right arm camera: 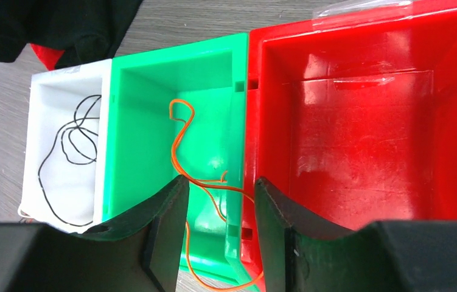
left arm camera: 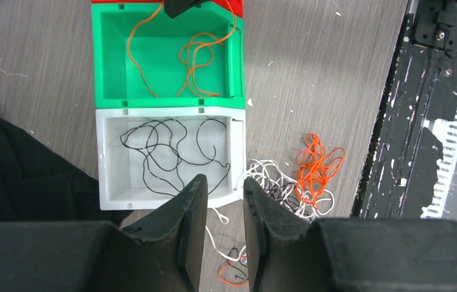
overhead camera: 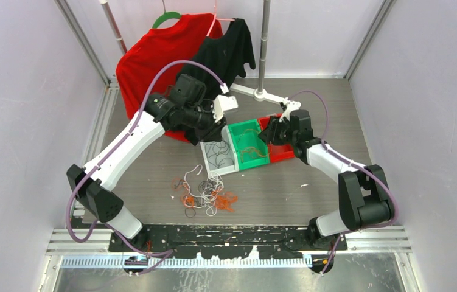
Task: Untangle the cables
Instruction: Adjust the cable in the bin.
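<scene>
three bins are sitting side by side on the table (left arm camera: 311,73). the white bin (left arm camera: 107,194) is holding black cords (left arm camera: 163,146), the green bin (left arm camera: 101,61) is holding orange cords (left arm camera: 198,58), and the red bin (right arm camera: 359,152) is showing nothing inside as far as the right wrist view reaches. the rest of the cables (overhead camera: 206,196) are lying as a knot of white, orange and black strands on the table, just in front of the white bin. by my reading you are working mid-task, pulling strands out by colour and dropping each into its own bin, with the white ones not yet begun.

your left gripper (left arm camera: 223,182) is hovering over the far end of the white bin, jaws parted by a narrow gap and nothing pinched between them. your right gripper (right arm camera: 221,180) is hanging over the wall shared by the green and red bins, jaws apart too. an orange strand is trailing out of the green bin and passing under that gap, and i cannot tell whether it is touching either finger.

next, i am judging, you are needing to settle that orange strand fully into the green bin. then you are bringing the left gripper down onto the knot, pinching one strand near a free end and lifting slowly so the others are sliding off.
</scene>
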`<act>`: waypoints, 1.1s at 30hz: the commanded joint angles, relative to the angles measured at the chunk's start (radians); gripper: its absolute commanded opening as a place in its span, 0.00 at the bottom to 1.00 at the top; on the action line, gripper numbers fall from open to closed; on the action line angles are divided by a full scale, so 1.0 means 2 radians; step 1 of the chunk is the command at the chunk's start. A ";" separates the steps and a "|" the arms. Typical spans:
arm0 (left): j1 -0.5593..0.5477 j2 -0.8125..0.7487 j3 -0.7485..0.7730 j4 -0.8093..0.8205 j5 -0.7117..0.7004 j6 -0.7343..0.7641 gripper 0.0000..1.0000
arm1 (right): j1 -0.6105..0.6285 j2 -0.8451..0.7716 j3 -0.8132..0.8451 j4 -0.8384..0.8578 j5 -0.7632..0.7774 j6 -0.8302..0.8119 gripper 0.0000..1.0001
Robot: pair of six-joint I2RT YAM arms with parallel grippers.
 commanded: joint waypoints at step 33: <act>0.013 -0.042 -0.040 -0.008 -0.010 0.001 0.29 | 0.188 0.154 0.183 -0.135 0.270 -0.084 0.01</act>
